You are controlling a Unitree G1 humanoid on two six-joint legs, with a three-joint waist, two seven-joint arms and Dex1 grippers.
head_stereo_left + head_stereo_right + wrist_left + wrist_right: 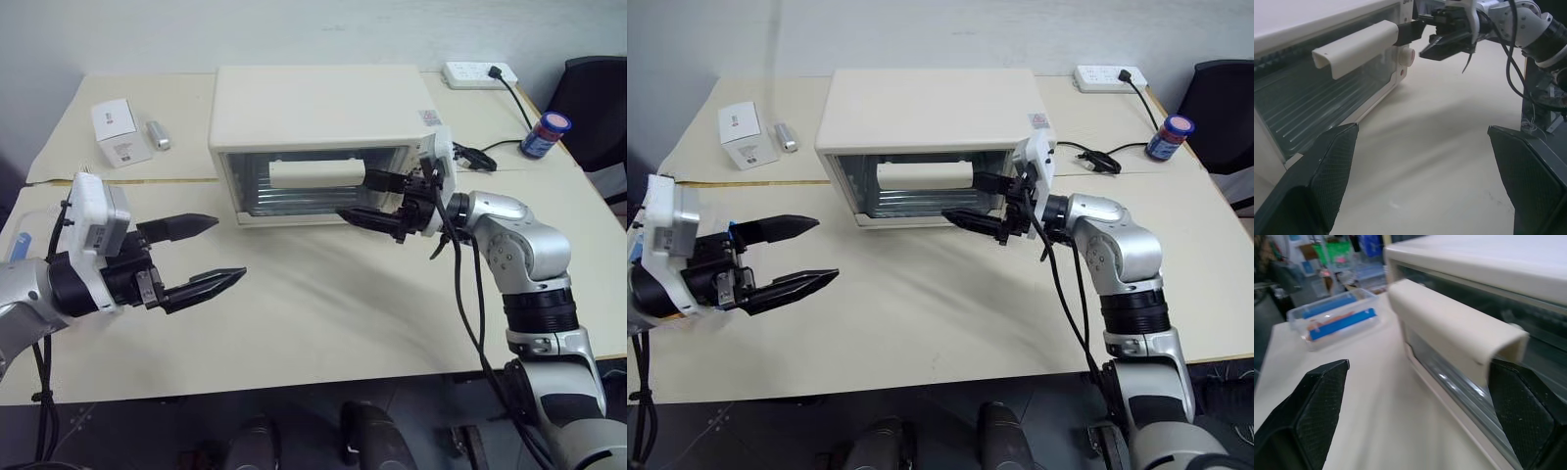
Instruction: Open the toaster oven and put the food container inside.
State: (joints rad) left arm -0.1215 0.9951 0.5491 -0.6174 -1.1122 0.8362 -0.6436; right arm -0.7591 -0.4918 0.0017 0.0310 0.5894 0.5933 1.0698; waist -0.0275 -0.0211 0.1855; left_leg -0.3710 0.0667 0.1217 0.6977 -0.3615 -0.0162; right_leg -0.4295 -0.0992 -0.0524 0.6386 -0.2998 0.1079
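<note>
The cream toaster oven [313,108] stands at the middle back of the table with its glass door shut. My right gripper [366,200] is open and level at the right end of the door's bar handle [315,174], one finger tucked in behind that end and one out in front, clear of the door. In the right wrist view the handle's near end meets the right-hand finger. My left gripper [228,250] hangs open and empty over the table, left of the oven and in front of it. The food container [1337,320], clear with blue clips and orange pieces, lies at the table's left edge, mostly hidden behind my left arm in the eye views.
A small white box [120,132] and a silver cylinder [158,135] lie at the back left. A power strip [478,72] with a black cable and a blue jar [544,134] sit at the back right, beside a black chair [598,98].
</note>
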